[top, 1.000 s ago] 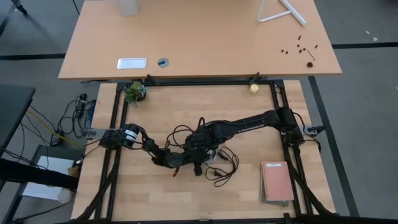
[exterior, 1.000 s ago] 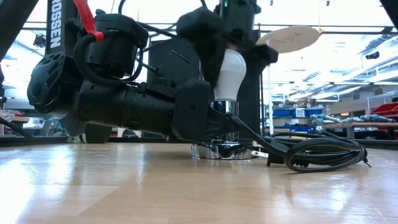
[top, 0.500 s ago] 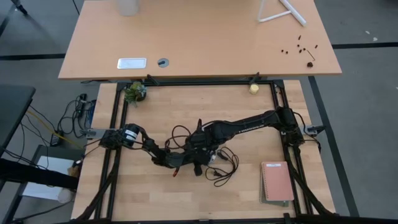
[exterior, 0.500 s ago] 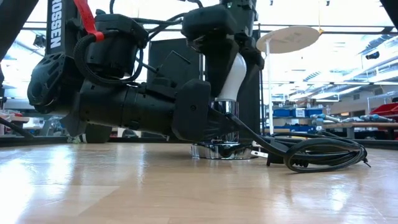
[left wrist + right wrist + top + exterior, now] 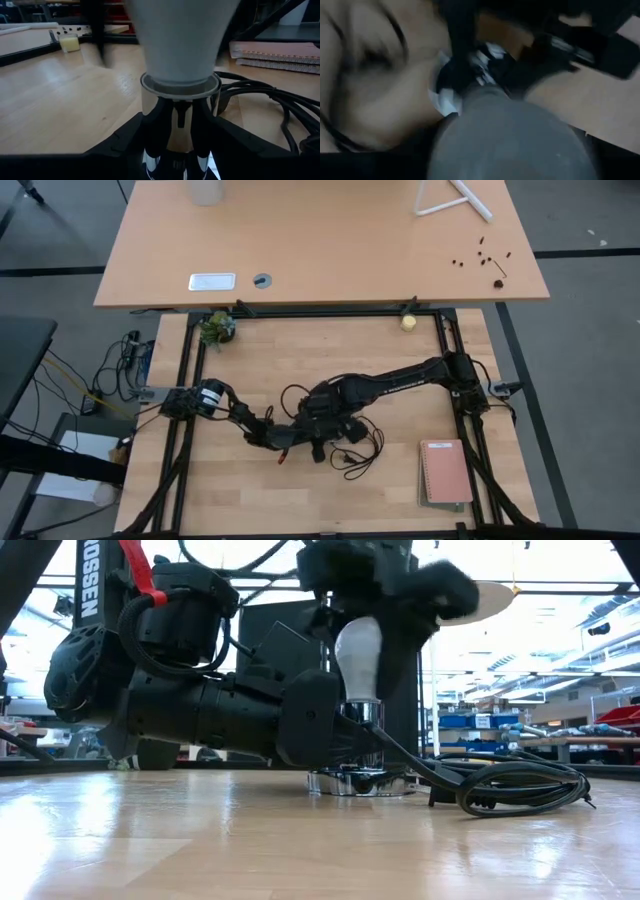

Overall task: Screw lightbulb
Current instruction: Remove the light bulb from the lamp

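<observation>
High view: both arms meet at frame centre, hiding the bulb. Low view, centre: the lightbulb (image 5: pixel 358 655) stands upright in the silver socket (image 5: pixel 358 730); the right gripper (image 5: pixel 372 580) clasps its head, the left gripper (image 5: pixel 335 730) clamps the socket. "ROSSEN" reads upper left.

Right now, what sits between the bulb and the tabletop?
In the low view, the chrome socket stands upright between the bulb and the table, clamped by the left gripper.
</observation>
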Controlling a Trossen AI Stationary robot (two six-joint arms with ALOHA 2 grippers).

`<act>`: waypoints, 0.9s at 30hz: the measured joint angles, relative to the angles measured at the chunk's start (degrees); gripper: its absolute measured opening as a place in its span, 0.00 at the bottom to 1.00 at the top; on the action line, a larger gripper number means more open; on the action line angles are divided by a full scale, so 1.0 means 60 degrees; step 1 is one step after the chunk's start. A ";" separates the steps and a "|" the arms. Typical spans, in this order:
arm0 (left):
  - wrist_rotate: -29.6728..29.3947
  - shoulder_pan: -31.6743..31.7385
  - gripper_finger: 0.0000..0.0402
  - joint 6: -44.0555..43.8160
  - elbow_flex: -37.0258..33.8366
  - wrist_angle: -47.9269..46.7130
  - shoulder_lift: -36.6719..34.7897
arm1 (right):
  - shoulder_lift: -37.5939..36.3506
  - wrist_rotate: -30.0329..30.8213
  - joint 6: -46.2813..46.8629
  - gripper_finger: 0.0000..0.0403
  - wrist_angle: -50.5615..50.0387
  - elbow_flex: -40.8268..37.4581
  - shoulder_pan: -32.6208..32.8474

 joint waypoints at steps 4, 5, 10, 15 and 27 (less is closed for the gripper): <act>-0.0069 0.0000 0.48 -0.0187 -0.0013 0.0006 -0.0007 | 0.0018 0.1416 -0.2185 0.71 -0.0141 -0.0022 0.0020; -0.0076 0.0004 0.48 -0.0193 -0.0016 0.0035 -0.0004 | 0.0016 0.1750 -0.2335 0.71 -0.0160 -0.0022 0.0023; -0.0019 0.0004 0.48 -0.0112 -0.0011 0.0024 -0.0004 | -0.0116 0.2041 -0.1865 0.71 -0.0602 0.0090 0.0122; 0.0033 0.0022 0.48 -0.0113 0.0002 -0.0013 -0.0004 | -0.0142 0.1734 -0.0597 0.74 -0.1946 0.0706 0.0162; 0.0022 0.0025 0.48 -0.0138 0.0005 -0.0187 -0.0022 | -0.0160 0.1048 0.7542 0.75 -0.2748 0.1257 0.0851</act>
